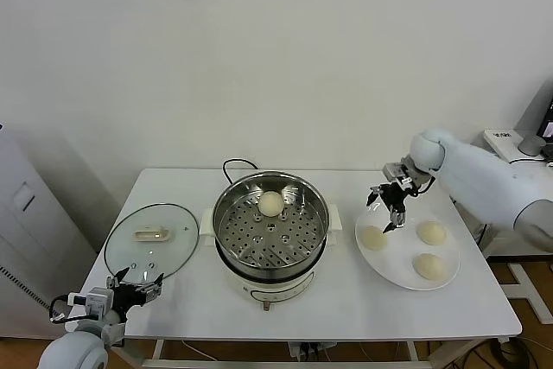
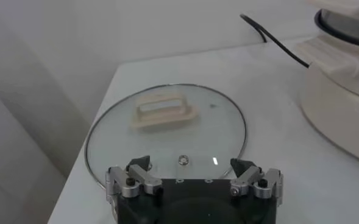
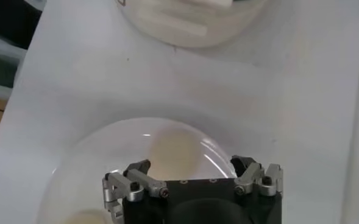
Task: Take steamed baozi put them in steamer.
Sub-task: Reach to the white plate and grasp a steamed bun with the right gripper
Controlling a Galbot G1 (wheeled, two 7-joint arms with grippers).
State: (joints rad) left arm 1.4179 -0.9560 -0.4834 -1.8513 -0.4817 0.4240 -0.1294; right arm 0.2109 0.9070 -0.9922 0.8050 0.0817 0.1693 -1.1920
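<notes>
Hovering wide open, empty, right hand [image 1: 390,209] over 3 plate [image 1: 390,272] baozi [image 1: 372,237]; 1 in steamer [image 1: 228,213].

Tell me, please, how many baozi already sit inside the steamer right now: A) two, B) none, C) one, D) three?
C: a single baozi rests on the perforated tray of the steamer, while the other three baozi lie on the white plate under the open right gripper.

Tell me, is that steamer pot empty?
No. One baozi already sits on the steamer's perforated tray; three more wait on the plate.
</notes>
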